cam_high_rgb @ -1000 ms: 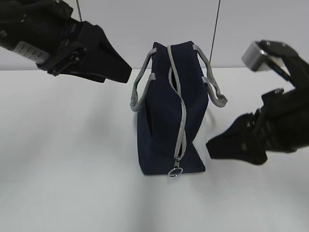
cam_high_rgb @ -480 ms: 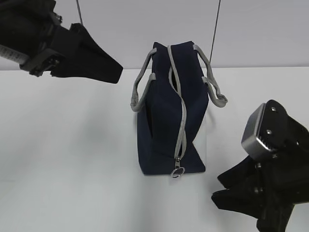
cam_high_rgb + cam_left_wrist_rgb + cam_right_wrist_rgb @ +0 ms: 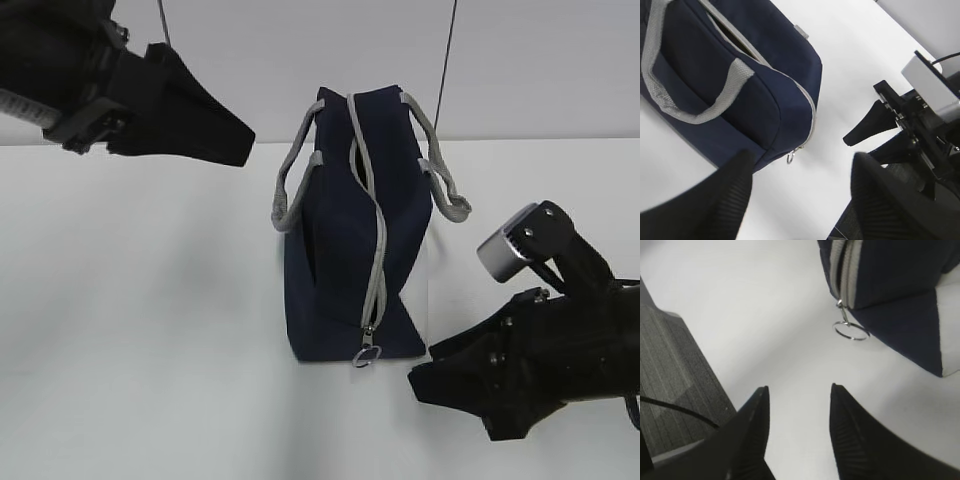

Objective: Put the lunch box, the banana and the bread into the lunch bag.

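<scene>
Pincers both spread, empty: left pincer (image 3: 235,145) high beside lunch bag (image 3: 345,250), right pincer (image 3: 797,405) low near ring pull (image 3: 851,330). Bag upright on table (image 3: 150,330), zipper open. Risk: missed ring; light bag dragged or toppled. Lunch box, banana, bread unseen.

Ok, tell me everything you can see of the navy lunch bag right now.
The navy-blue fabric lunch bag stands upright on the white table, with its narrow end toward the exterior camera. Two grey webbing handles droop to either side. A grey zipper runs along the top and down the near end, gaping at the top, and ends in a metal ring pull that lies near the table. A white side panel shows in the right wrist view. Nothing is touching the bag; both end effectors are clear of it.
</scene>
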`<state>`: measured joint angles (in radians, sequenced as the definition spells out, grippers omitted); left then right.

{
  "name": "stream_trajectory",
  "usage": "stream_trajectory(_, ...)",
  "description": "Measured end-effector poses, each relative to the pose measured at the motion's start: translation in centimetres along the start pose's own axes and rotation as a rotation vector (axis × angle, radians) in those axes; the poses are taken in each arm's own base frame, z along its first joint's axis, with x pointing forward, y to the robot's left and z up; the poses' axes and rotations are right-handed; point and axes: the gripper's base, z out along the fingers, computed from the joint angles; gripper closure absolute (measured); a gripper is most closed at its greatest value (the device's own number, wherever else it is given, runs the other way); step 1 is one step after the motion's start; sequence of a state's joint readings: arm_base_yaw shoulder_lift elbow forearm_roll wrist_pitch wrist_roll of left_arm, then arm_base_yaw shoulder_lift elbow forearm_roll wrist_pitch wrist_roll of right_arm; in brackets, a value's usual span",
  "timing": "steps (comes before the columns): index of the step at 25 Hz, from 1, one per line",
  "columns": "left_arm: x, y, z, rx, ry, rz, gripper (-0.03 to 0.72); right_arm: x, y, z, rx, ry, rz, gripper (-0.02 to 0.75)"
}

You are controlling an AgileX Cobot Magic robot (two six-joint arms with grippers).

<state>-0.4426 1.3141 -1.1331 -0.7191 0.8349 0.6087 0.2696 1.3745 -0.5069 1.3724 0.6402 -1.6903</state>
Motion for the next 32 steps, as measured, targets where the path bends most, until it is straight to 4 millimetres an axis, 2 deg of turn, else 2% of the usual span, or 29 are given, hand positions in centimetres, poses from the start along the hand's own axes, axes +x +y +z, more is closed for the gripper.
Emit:
stream_trajectory(2,-0.1,0.0,0.0,-0.005,-0.009,-0.001,0.253,-0.1,-0.3,0.4,0.006,-0.023,-0.001,0.412)
stream_trajectory(5,-0.2,0.1,0.0,-0.014,-0.02,0.008,0.253,0.1,-0.9,1.2,0.011,-0.038,-0.056,0.327)
stream_trajectory(8,-0.2,0.1,0.0,-0.015,-0.023,0.013,0.253,1.0,-1.7,2.6,0.003,-0.006,-0.07,0.291)
stream_trajectory(12,-0.2,0.1,0.0,-0.016,-0.023,0.026,0.253,1.9,-2.3,4.3,-0.04,0.021,-0.102,0.283)
stream_trajectory(19,0.0,0.0,0.0,-0.003,-0.005,0.032,0.253,2.4,-3.2,6.3,-0.066,-0.03,-0.204,0.279)
stream_trajectory(23,0.0,-0.1,-0.1,0.003,0.003,0.034,0.253,2.9,-3.9,7.4,-0.078,-0.011,-0.197,0.279)
stream_trajectory(32,0.1,-0.1,-0.1,0.002,0.008,0.038,0.253,2.5,-5.3,9.1,-0.081,-0.007,-0.199,0.279)
